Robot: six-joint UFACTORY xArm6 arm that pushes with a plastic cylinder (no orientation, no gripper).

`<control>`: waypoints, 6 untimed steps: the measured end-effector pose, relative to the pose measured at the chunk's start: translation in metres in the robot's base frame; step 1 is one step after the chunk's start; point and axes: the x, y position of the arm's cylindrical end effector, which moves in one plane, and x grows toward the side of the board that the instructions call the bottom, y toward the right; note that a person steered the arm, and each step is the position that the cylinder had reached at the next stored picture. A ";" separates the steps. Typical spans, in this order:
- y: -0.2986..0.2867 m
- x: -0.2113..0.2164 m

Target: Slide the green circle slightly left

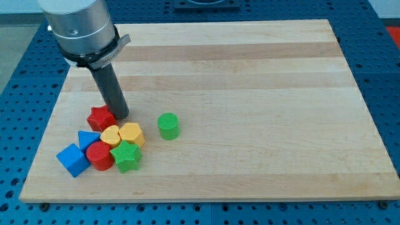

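Presently: green circle [168,125] upright on wooden board [250,75], alone, apart from the cluster at its 9 o'clock. Tip [122,116] down on board at roughly 9–10 o'clock of green circle, clear gap between them, no contact. No jaws on this rig: plain dark rod, nothing held.

Cluster, low at view's left:
- red star [101,117] touching or just beside tip, at tip's 9 o'clock.
- yellow heart-like block [111,135] and yellow hexagon [132,134] side by side, at 6 o'clock of tip; hexagon nearest to green circle.
- green star [126,155] at 6 o'clock of the yellow pair, touching them.
- red cylinder [99,155] at 9 o'clock of green star, touching it.
- blue triangle [88,139] at 11 o'clock of red cylinder.
- blue cube [72,159] outermost, at 9 o'clock of red cylinder.

Board resting on blue perforated table [19,94].
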 end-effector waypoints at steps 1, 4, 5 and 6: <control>0.000 0.008; 0.051 -0.020; 0.105 -0.020; 0.150 -0.012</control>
